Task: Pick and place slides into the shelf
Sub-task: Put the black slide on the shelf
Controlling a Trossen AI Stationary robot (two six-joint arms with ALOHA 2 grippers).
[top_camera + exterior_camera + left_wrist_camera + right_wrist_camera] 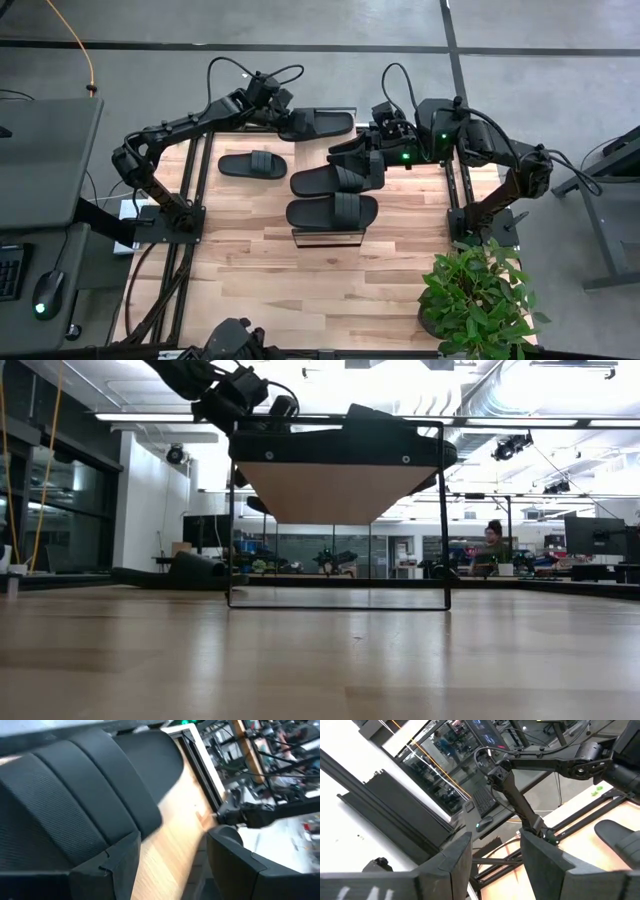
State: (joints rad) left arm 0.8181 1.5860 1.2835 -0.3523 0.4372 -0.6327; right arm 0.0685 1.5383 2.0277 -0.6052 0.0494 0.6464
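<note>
One broad pale-wood desk (260,280) carries everything. A long narrow shelf (330,237) runs across its middle from 12 towards 6 o'clock. From above only its dark ends show clearly; the low view gives its thin black frame and the underside of its light plank.

Four matte black slides, each a long sole under one wide ribbed strap, are spread out as follows. Two slides (333,196) lie crosswise side by side on the shelf near the centre. A third slide (318,124) sits at 12 o'clock, seemingly over the shelf's far end. A fourth slide (253,165) lies on the desk at about 10 o'clock, just beside the shelf.

At the strap end of the 12 o'clock slide, the left claw (175,836) has its fingers apart; light wood shows between them and the ribbed strap lies against one finger. The right claw (492,840) hangs at about 1 o'clock above the shelf, fingers apart with nothing between them.

From above, the shelf's far end shows between the arms. I cannot tell whether the 12 o'clock slide rests fully on the plank.
</note>
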